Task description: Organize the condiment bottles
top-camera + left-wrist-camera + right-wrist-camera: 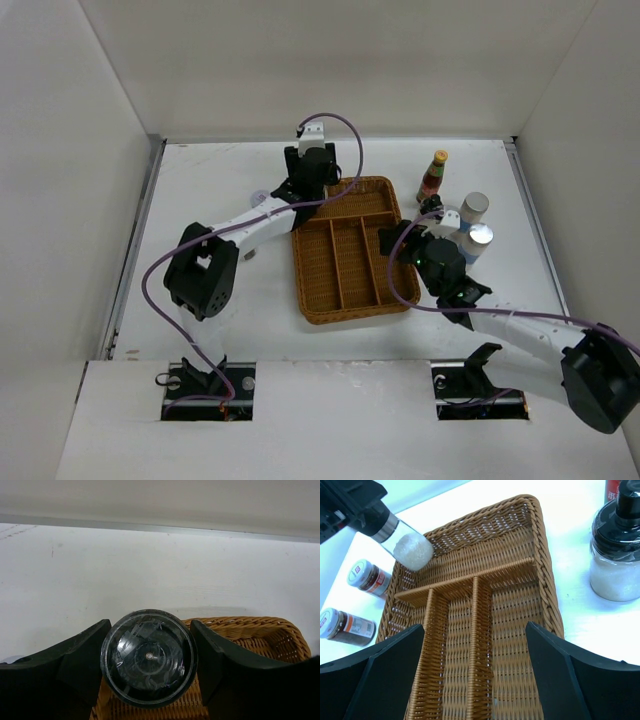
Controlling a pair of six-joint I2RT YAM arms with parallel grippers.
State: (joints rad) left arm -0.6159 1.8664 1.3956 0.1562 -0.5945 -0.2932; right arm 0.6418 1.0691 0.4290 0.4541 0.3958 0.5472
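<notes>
My left gripper [308,170] is shut on a dark-lidded shaker [148,657] with white grains [410,550]. It holds the shaker tilted above the far left corner of the brown wicker tray [345,317]. My right gripper [405,240] is open and empty above the tray's right side [547,580]. The slim red-sauce bottle with a yellow cap [433,177] stands right of the tray. A black-capped bottle [617,555] and two silver-lidded canisters [475,208] [479,240] stand there too. Two short red-labelled jars [367,577] [347,625] lie on the table left of the tray.
The tray has one wide far compartment and three long near ones [460,645], all bare. White walls close in the table at the back and both sides. The left arm's purple cable [345,150] loops over the tray's far edge.
</notes>
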